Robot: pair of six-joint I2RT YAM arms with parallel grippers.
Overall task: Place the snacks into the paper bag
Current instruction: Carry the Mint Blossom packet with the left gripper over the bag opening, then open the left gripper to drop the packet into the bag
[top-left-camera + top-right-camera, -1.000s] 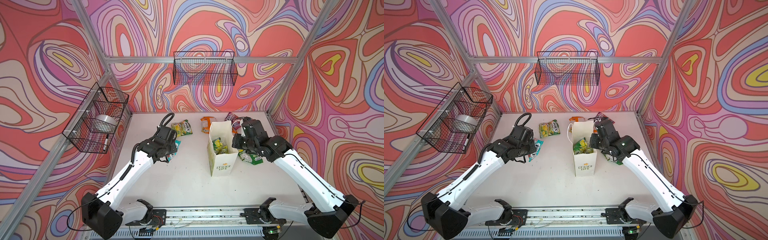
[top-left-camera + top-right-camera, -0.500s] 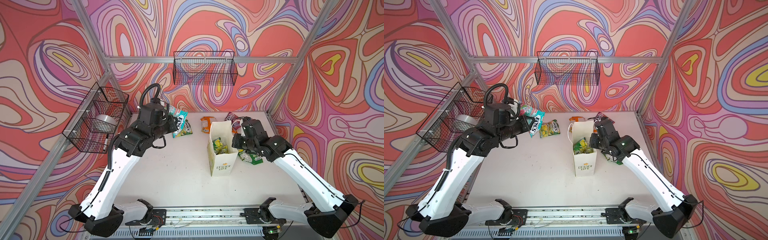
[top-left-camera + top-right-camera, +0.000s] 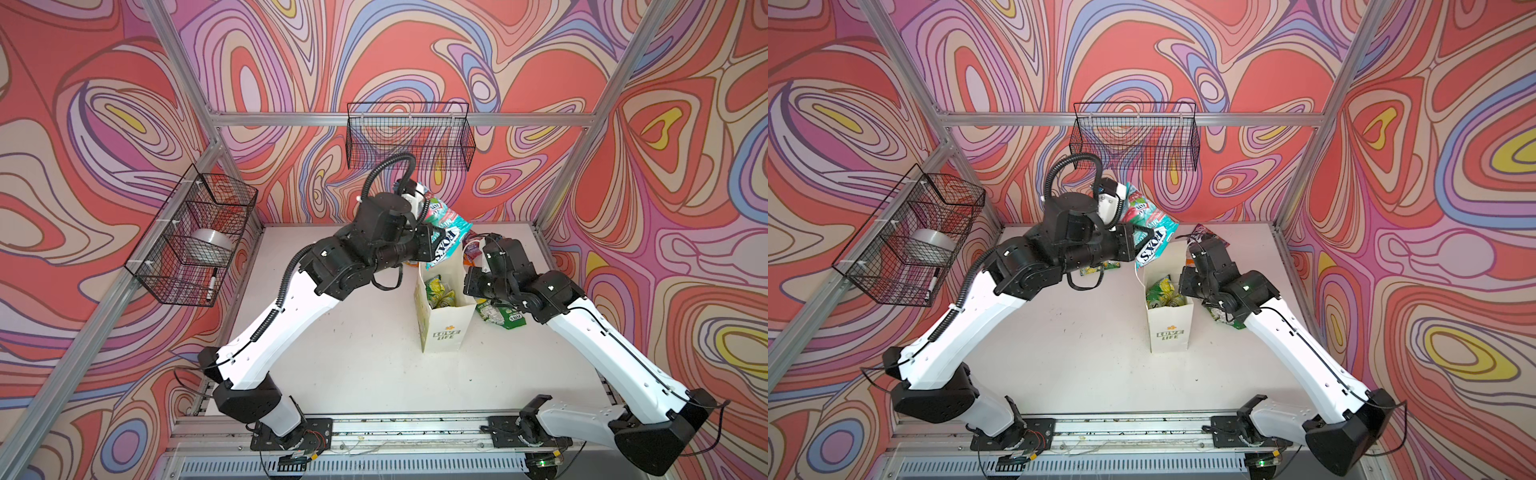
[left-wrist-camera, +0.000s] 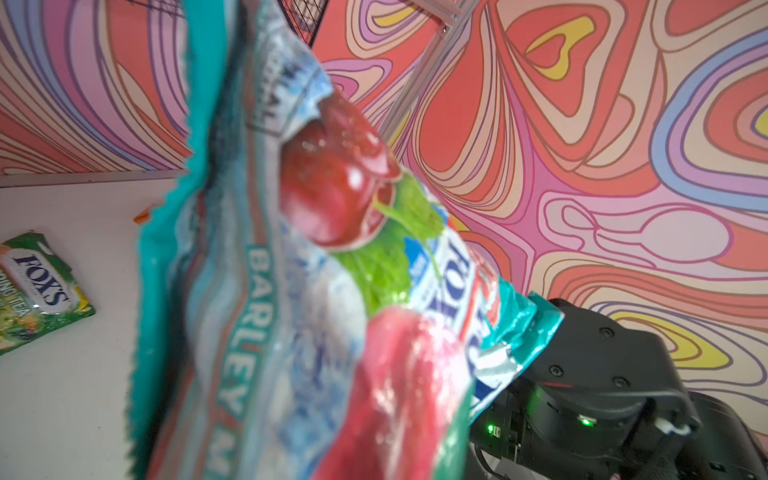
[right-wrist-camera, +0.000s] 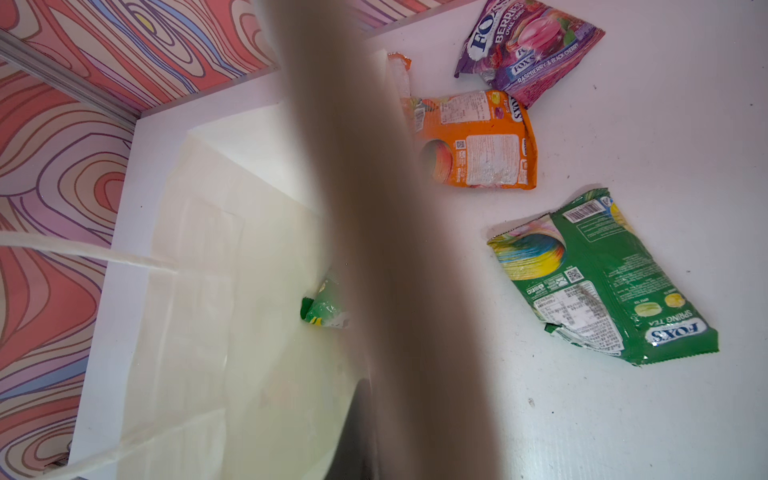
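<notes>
On the left wall a black wire basket [image 3: 195, 241] holds a silver roll [image 3: 212, 246] and a marker [image 3: 212, 284]; a 2nd basket [image 3: 409, 137] hangs on the back wall.

We see the left gripper [image 3: 426, 243] raised high over the white desk [image 3: 353, 361], near its back edge and clenched on 1 edge of a red-teal pouch [image 3: 449, 228] lettered "FOX'S". In both top views the pouch dangles over the mouth of the paper bag [image 3: 446, 332], with its lower corner overlapping the bag's far rim. We cannot tell whether the 2 touch. Through the left wrist camera the pouch fills most of the picture, blurred, with red fruit and the word "BARLEY" legible. Beyond it a face-up green pouch [image 4: 37, 286] lies flat on the desk toward the back edge.

The paper bag stands upright and open, right of the desk's middle, its "LOVE LIFE" side turned to the front edge. A yellow-green pouch [image 3: 440, 291] already sits inside.

The right gripper [image 3: 468, 279] is clamped on the rim of the bag's right wall. In the right wrist view that wall runs as a blurred brown band, with the bag's pale interior on 1 side and the bare desk on the other.

On that stretch of desk lie 3 more snacks. A purple pouch [image 5: 528, 45] sits toward the back edge. An orange pouch [image 5: 473, 141] lies beside it, their corners meeting. A face-down green pouch [image 5: 602, 282] lies just beside the bag's right wall, partly under the right arm in both top views.
</notes>
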